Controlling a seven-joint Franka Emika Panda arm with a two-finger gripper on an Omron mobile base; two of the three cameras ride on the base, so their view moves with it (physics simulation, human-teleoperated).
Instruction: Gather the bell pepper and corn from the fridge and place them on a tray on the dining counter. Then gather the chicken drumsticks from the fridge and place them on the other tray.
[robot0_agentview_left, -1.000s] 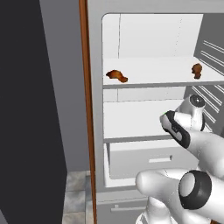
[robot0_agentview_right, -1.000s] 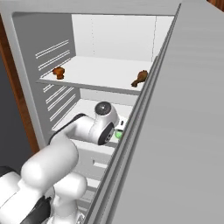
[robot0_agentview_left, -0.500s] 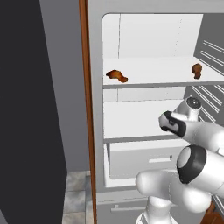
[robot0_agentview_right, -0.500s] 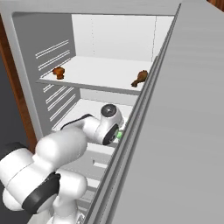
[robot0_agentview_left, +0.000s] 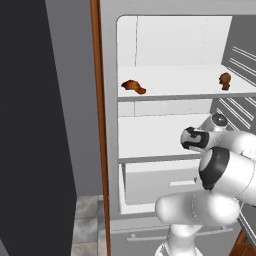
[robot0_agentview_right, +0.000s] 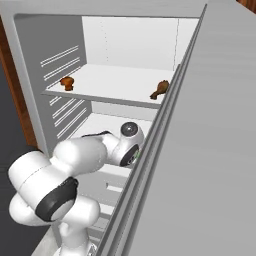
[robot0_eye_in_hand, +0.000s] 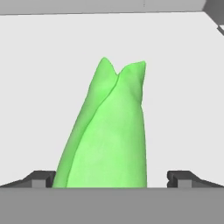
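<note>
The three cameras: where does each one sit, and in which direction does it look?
Left base view: behind the arm's left, facing the open fridge; arm at lower right.
Right base view: behind its right, facing the same fridge; arm at lower left.
Hand view: on the hand, looking along the open gripper at the corn.
Both base views share two chicken drumsticks on the upper shelf.

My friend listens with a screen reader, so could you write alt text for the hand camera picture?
A bright green corn cob in its husk lies on a white fridge shelf, pointing away from the camera. It sits between the robot's two open dark fingers, whose tips show low at either side.
</note>
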